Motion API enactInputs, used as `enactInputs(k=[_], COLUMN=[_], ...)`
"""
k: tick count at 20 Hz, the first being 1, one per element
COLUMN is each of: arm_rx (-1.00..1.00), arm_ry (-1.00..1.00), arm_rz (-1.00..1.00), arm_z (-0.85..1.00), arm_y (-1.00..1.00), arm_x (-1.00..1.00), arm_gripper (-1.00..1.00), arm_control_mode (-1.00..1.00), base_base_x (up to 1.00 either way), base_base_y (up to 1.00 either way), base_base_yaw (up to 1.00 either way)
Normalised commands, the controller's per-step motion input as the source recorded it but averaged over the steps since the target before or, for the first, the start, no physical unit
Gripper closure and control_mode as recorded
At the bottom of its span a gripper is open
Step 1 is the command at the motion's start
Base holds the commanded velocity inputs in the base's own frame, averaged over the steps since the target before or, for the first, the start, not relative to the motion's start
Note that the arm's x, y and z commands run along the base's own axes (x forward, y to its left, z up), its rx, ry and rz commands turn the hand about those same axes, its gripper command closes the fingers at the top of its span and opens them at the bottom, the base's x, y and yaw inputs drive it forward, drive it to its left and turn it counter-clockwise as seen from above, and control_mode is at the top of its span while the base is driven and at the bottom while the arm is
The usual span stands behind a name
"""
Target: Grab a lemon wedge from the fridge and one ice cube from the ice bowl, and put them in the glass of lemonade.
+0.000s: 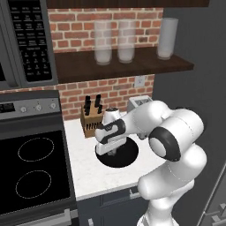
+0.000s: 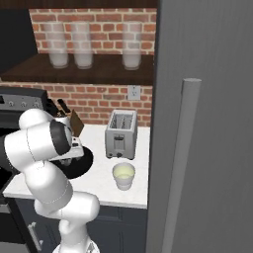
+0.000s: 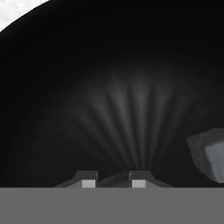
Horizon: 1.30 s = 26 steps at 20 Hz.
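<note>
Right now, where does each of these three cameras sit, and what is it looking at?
Left base view: behind the arm on its left, looking down on the counter, stove and ice bowl; the arm rises at lower right.
Right base view: behind on its right, facing toaster, lemonade and fridge; arm at lower left.
Hand view: on the hand, down inside the bowl; gripper nearly shut, a grey cube beside it.
Both base views share bowl, shelf glasses.

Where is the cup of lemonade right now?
In the right base view, the glass of lemonade stands on the white counter, just in front of the toaster, near the fridge.
</note>
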Motion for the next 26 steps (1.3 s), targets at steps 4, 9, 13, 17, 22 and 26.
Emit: enactInputs(k=[4,9,13,17,22,26], arm_rx=[0.00,0.00,0.00,0.04,0.02,0.01], arm_ry=[-0.01,-0.03,-0.05,-0.06,-0.01,0.00], arm_rz=[0.00,-0.03,-0.14,-0.18,-0.20,-0.28], arm_z=[-0.06,0.04,0.45,0.52,0.57,0.67], arm_y=[0.00,0.00,-0.16,-0.40,-0.54,-0.77], arm_x=[0.00,-0.07,-0.55,-0.78,-0.64,-0.57], arm_gripper=[1.00,1.00,1.00,1.00,1.00,1.00], arm_control_mode=[-1.00,-1.00,-1.00,-1.00,-1.00,-1.00], base_base_x=[0.00,0.00,0.00,0.00,0.00,0.00], base_base_y=[0.00,0.00,0.00,0.00,0.00,0.00], base_base_yaw=[0.00,0.00,0.00,0.00,0.00,0.00])
